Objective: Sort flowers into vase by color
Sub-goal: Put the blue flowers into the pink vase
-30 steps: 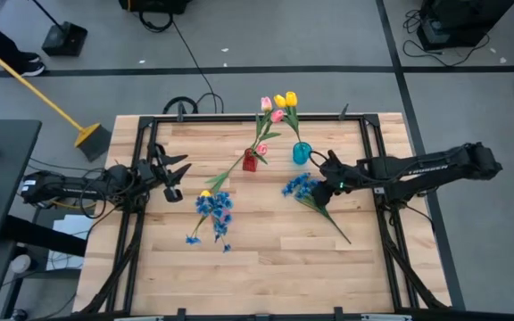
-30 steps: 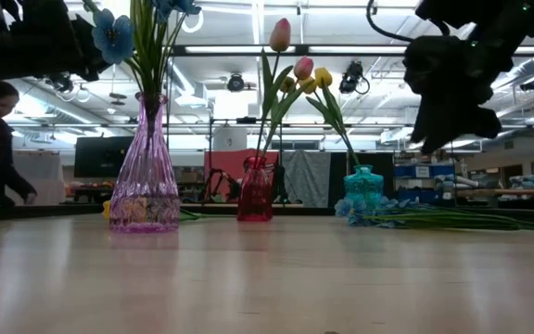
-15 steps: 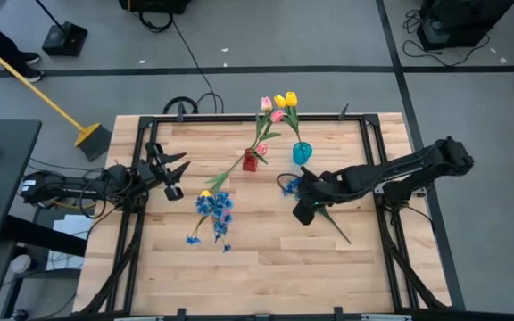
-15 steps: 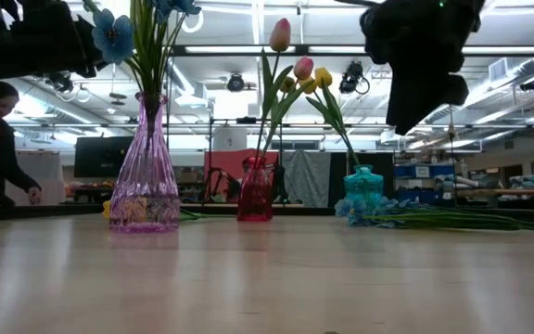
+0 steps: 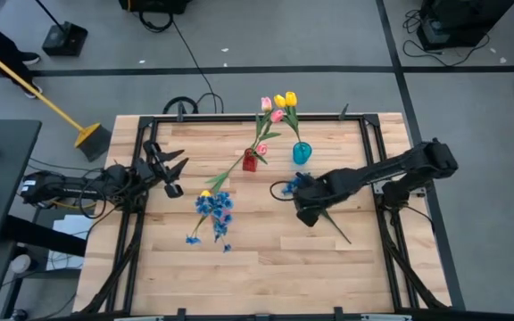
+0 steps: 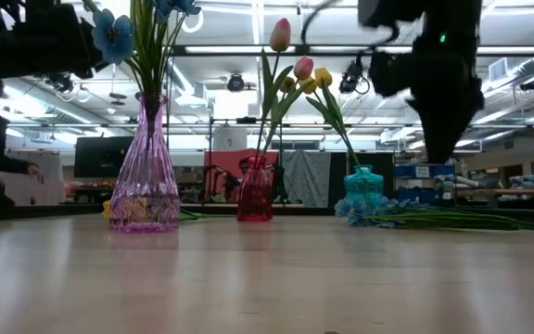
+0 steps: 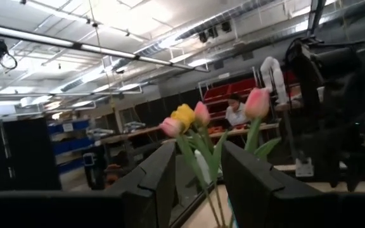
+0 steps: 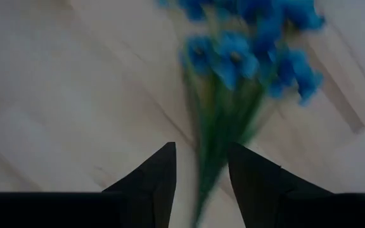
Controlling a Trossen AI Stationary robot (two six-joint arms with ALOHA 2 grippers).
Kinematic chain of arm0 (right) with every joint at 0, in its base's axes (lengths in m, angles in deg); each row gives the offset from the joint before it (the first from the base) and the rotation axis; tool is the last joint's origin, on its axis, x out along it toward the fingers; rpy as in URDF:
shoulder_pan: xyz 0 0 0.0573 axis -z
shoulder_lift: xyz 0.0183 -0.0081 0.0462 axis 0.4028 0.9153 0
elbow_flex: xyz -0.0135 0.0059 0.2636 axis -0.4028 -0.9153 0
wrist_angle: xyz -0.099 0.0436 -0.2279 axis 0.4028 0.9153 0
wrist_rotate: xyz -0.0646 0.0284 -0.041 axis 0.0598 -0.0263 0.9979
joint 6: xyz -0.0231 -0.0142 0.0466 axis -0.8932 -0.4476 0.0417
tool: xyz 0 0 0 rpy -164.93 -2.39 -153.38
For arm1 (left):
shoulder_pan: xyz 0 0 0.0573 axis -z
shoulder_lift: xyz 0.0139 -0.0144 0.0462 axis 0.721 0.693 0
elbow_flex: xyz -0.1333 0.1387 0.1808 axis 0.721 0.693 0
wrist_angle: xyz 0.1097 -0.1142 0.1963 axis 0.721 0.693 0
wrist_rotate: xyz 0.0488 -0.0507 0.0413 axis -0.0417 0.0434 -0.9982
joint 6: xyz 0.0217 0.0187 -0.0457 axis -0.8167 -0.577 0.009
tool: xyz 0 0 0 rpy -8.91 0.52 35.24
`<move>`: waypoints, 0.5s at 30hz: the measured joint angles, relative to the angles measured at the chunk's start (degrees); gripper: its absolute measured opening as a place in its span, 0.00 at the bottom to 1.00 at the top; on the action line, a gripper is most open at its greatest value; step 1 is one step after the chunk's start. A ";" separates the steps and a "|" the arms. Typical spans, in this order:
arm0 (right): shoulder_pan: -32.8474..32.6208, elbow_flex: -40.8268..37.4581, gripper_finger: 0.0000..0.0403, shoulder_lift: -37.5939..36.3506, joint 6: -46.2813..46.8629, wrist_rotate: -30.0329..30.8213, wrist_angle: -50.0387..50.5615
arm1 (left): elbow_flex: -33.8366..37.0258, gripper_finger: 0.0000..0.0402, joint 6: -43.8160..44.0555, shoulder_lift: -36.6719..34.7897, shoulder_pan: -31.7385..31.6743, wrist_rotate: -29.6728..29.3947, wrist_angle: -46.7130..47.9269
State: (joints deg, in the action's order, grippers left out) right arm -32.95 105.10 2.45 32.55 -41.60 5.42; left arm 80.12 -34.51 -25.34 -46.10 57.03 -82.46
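A sprig of blue blossoms (image 5: 291,185) lies flat on the table, right of centre, its stem (image 5: 335,229) running toward the near right. My right gripper (image 5: 304,214) hangs open above that stem, pointing down; in the right wrist view the stem (image 8: 215,149) shows between the two fingers, clear of them. A purple vase (image 6: 145,190) holds blue flowers, a red vase (image 6: 255,199) holds pink tulips, and a teal vase (image 6: 363,190) holds yellow tulips. My left gripper (image 5: 169,175) waits open at the table's left edge.
A yellow tulip (image 5: 205,193) lies on the table beside the purple vase. The red and teal vases stand in the far middle of the table. The dark frame rail (image 5: 239,119) runs around the tabletop. Bare wood (image 5: 266,267) fills the near half.
My right gripper has swung from the right side toward the table's left and near edges. It has tipped from slanting to pointing straight down and now stands over the lying blue sprig's stem. The sprig and the vases have not moved.
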 joint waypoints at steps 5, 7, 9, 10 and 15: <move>2.80 -0.01 0.38 5.04 -2.74 -5.74 3.03 | 0.00 0.33 1.22 0.03 0.07 -0.40 1.55; 3.55 -0.01 0.38 7.20 -3.95 -9.87 3.34 | 0.00 0.33 1.39 0.03 0.07 -0.52 1.93; 3.85 -0.03 0.38 8.82 -4.90 -14.02 4.06 | 0.00 0.33 1.39 0.03 0.07 -0.53 2.29; 3.85 -0.03 0.38 9.34 -5.15 -15.59 4.46 | 0.00 0.33 1.41 0.03 0.07 -0.53 2.41; 3.74 -0.14 0.38 11.24 -4.63 -20.66 8.67 | 0.02 0.33 1.41 0.01 0.07 -0.55 2.54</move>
State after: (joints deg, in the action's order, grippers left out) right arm -29.21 104.96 13.68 27.92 -62.26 14.09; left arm 80.15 -33.10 -25.33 -46.03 56.48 -79.93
